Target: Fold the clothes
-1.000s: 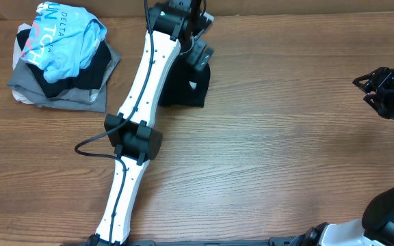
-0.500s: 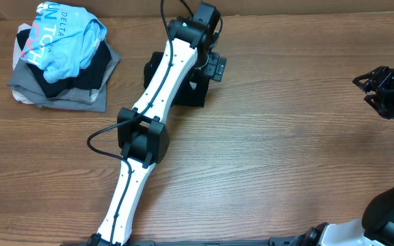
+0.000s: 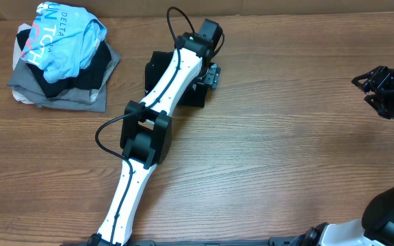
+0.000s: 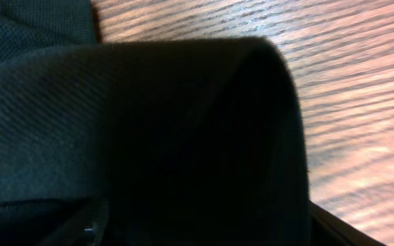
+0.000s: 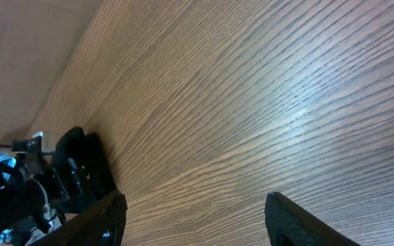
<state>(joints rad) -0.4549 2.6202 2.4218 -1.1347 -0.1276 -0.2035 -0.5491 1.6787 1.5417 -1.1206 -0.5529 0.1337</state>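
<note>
The black shirt (image 3: 157, 70) lies bunched in a compact folded shape at the back middle of the table, mostly under my left arm. My left gripper (image 3: 211, 74) is at its right edge. In the left wrist view a raised fold of the black shirt (image 4: 183, 137) fills the frame and hides the jaws; they are closing on the fabric but do not hold it yet. My right gripper (image 3: 369, 87) hovers open and empty over bare wood at the far right, its two fingers spread wide in the right wrist view (image 5: 197, 219).
A pile of other clothes sits at the back left: a light blue shirt (image 3: 63, 37) on top of black and grey garments (image 3: 67, 97). The wooden table (image 3: 272, 157) stretches between the two arms.
My left arm has moved down, and the gripper has moved from the shirt's top to its right edge. The black shirt lies as before, its left part now showing left of the arm. The right arm is still.
</note>
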